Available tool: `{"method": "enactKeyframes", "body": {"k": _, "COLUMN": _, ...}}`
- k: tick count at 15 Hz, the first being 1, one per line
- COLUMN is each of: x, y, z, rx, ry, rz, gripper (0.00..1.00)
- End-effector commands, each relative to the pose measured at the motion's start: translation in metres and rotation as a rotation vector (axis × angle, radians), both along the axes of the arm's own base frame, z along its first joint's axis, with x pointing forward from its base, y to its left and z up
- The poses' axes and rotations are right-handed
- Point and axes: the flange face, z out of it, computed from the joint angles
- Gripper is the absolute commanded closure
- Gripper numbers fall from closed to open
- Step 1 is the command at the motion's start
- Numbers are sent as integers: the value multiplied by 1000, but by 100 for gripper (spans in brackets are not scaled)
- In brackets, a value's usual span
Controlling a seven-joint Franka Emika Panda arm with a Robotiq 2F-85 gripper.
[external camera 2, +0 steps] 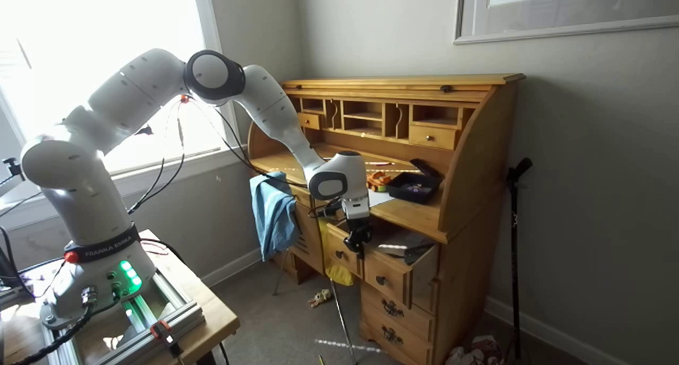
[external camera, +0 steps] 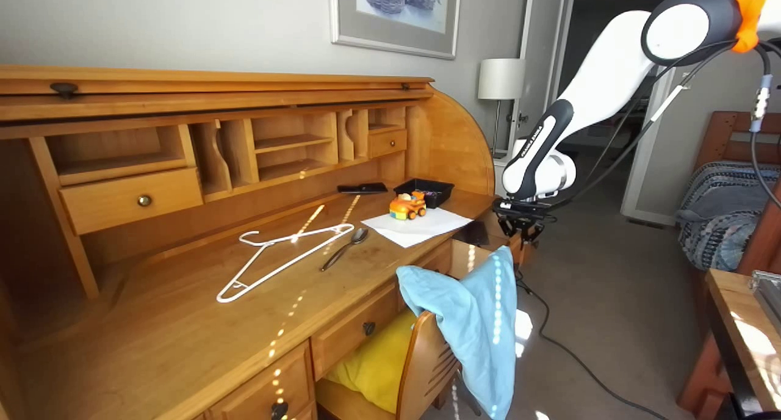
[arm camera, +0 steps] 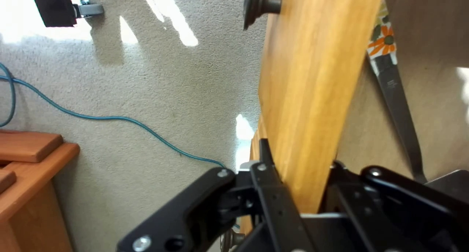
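Gripper [arm camera: 300,156]: pinching the top edge of the drawer front [arm camera: 317,83], 1 finger outside, 1 inside.
Drawer [arm camera: 370,134]: open, jutting from the roll-top desk [external camera 2: 477,190] below the desktop; the grip sits at the end nearer the chair [external camera: 427,368].
Off-centre hold: force at that end, well apart from the knob [arm camera: 258,4], could skew the drawer and jam it in the desk.
Smooth wood: only the upper edge lies between the 2 fingers, so a hard tug could make them slip off.
Floral-handled utensil [arm camera: 397,98]: inside the drawer, near the inner finger; a sudden jolt could slide it toward that finger.
Blue cloth [external camera: 482,310]: draped over the chair, near the drawer; a sideways sweep of the gripper could snag it.
Toy truck [external camera: 407,206]: on white paper [external camera: 442,224] on the desktop; a jam that shakes the desk could set it rolling.
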Motion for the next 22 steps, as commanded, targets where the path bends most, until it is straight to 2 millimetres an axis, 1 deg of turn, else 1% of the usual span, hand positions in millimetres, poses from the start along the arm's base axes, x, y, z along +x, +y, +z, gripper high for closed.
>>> {"method": "enactKeyframes", "body": {"k": 1, "x": 34, "y": -10, "z": 6, "rx": -32, "ry": -76, "rz": -83, "gripper": 95}}
{"method": "enactKeyframes", "body": {"k": 4, "x": 50, "y": -18, "z": 6, "rx": -50, "ry": -88, "rz": -102, "gripper": 95}}
{"method": "enactKeyframes", "body": {"k": 8, "x": 75, "y": -17, "z": 5, "rx": -58, "ry": -98, "rz": -76, "gripper": 95}}
{"method": "enactKeyframes", "body": {"k": 11, "x": 90, "y": -17, "z": 6, "rx": -63, "ry": -115, "rz": -72, "gripper": 95}}
{"method": "enactKeyframes", "body": {"k": 13, "x": 90, "y": -17, "z": 7, "rx": -60, "ry": -91, "rz": -83, "gripper": 95}}
{"method": "enactKeyframes", "body": {"k": 14, "x": 83, "y": -17, "z": 9, "rx": -31, "ry": -68, "rz": -88, "gripper": 95}}
{"method": "enactKeyframes", "body": {"k": 17, "x": 68, "y": -17, "z": 8, "rx": -20, "ry": -46, "rz": -102, "gripper": 95}}
{"method": "enactKeyframes", "body": {"k": 20, "x": 64, "y": -18, "z": 10, "rx": -24, "ry": -35, "rz": -116, "gripper": 95}}
{"method": "enactKeyframes", "body": {"k": 21, "x": 62, "y": -17, "z": 12, "rx": -24, "ry": -36, "rz": -121, "gripper": 55}}
{"method": "enactKeyframes", "body": {"k": 22, "x": 61, "y": -18, "z": 13, "rx": -21, "ry": -34, "rz": -135, "gripper": 54}}
